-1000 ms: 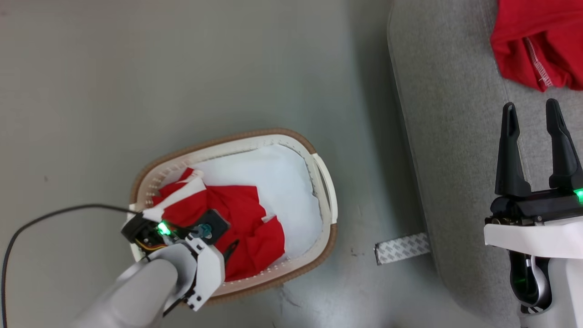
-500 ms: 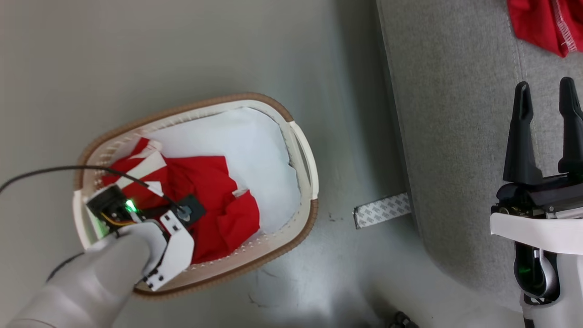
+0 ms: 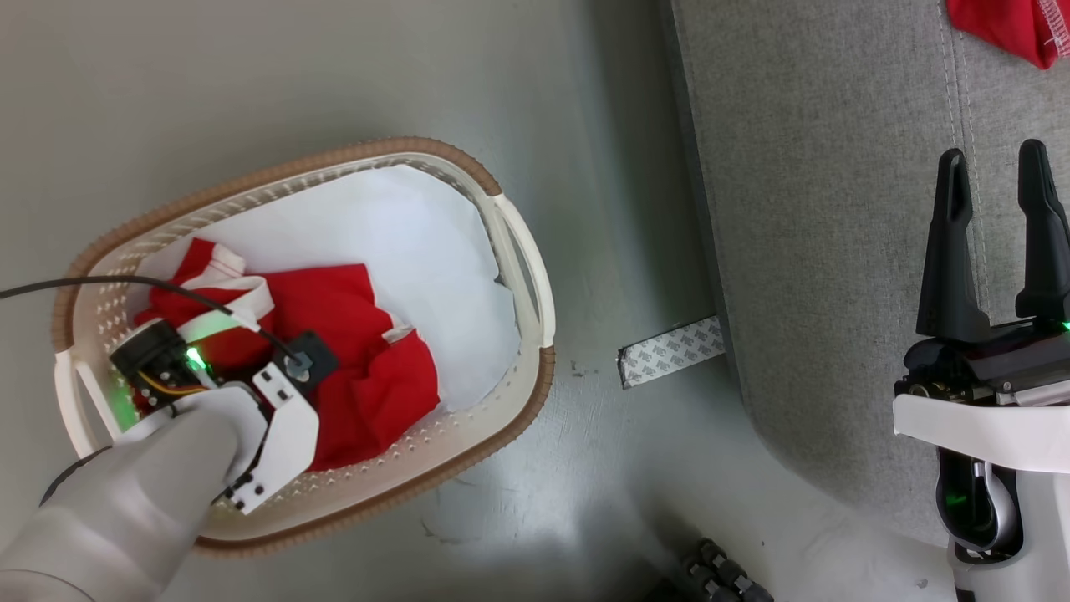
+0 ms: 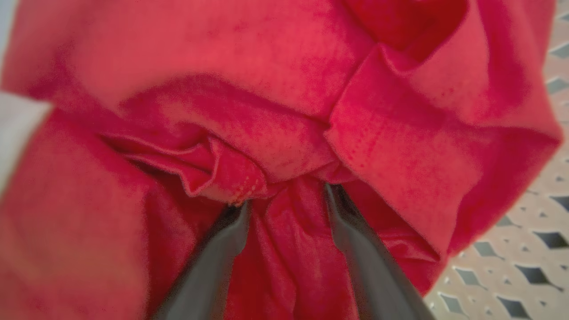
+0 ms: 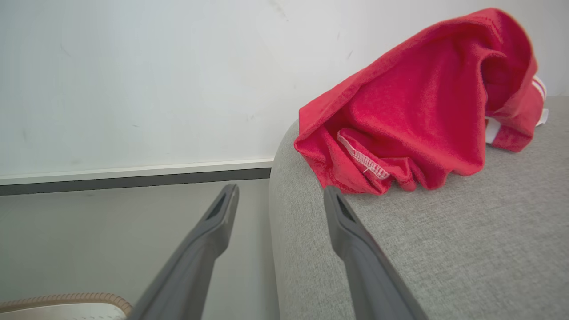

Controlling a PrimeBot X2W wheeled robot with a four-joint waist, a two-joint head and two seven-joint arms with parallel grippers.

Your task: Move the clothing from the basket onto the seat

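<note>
Grey fabric first: the seat [image 3: 836,209] lies under your right claw [image 3: 995,159], which hangs over its near edge. That claw's jaws stand wide with nothing between them. Ahead of its fingertips and off to their right, well apart from them, a red garment [image 5: 413,111] sits crumpled on the seat, a white-stitched hem turned toward the claw.

Your left claw [image 4: 284,195] is down inside the basket [image 3: 276,171], which stands on the floor well off to the left of the right claw, clear of the seat. A white liner [image 3: 401,242] covers the basket's bottom beyond the left claw.

The clothing [image 4: 266,89] lies in the basket end where your left claw is, bunched right around its fingers. Both fingertips are sunk into the red folds. The jaws are apart, with a ridge of cloth standing between them; they have not clamped on it.

On the floor between the two claws, a strip of patterned tape [image 3: 673,351] pokes out from the seat's base.
</note>
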